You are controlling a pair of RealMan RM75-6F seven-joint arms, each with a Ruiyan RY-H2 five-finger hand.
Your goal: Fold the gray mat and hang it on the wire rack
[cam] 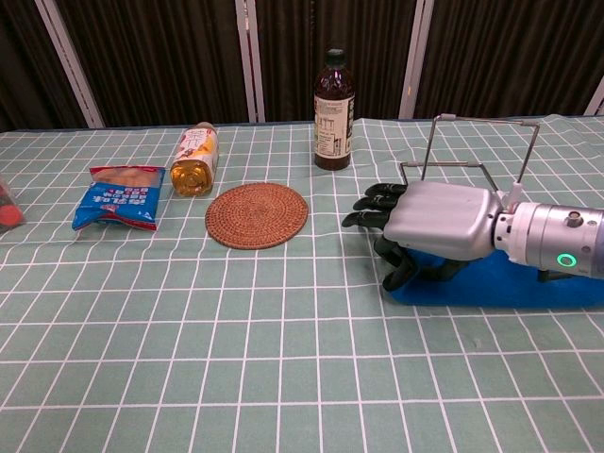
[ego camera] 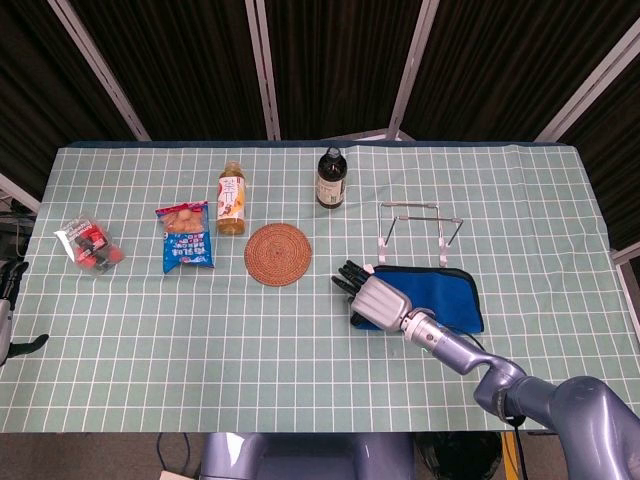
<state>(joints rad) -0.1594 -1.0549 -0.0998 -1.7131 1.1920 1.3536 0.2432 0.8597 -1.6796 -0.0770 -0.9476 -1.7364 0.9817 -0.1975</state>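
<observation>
The mat (ego camera: 448, 296) is blue with a dark edge and lies flat on the table in front of the wire rack (ego camera: 420, 226). My right hand (ego camera: 372, 297) rests on the mat's left end, dark fingers stretched leftward past the edge. In the chest view the right hand (cam: 434, 226) has its thumb curled down against the edge of the mat (cam: 528, 285), which stays flat. The wire rack (cam: 477, 143) stands upright just behind the hand. Only a sliver of my left hand (ego camera: 8, 300) shows at the far left edge, off the table.
A dark bottle (ego camera: 330, 180) stands behind and left of the rack. A round woven coaster (ego camera: 278, 254) lies left of the hand. Further left are a lying juice bottle (ego camera: 231, 199), a blue snack bag (ego camera: 185, 237) and a red packet (ego camera: 90, 245).
</observation>
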